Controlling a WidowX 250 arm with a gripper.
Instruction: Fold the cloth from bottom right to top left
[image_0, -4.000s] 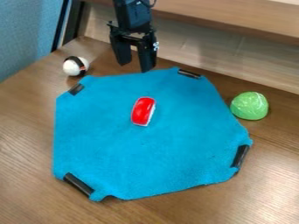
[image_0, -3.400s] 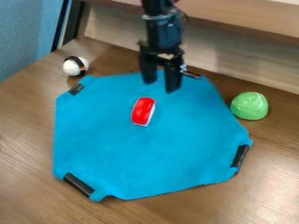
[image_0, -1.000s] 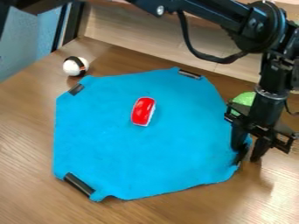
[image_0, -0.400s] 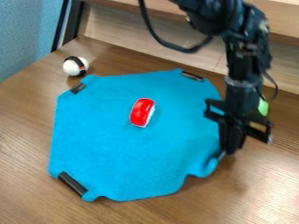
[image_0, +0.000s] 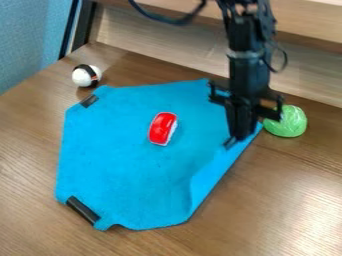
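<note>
The black gripper (image_0: 235, 140) hangs over the right part of the blue cloth (image_0: 127, 160), shut on the cloth's right corner with its black strip. That corner is lifted and drawn inward, so the right side folds up along a slanting edge from the bottom middle to the upper right. The left, top and lower left parts lie flat. A red and white toy (image_0: 162, 128) rests on the middle of the cloth, left of the gripper.
A green rounded object (image_0: 286, 121) stands on the wooden table (image_0: 294, 200) just right of the gripper. A white and black ball (image_0: 86, 75) sits at the upper left. Wooden panelling runs along the back.
From the right edge, the gripper has moved left and up over the cloth, shutting on the right corner and drawing it inward. The cloth has shifted slightly left; the green object is uncovered again.
</note>
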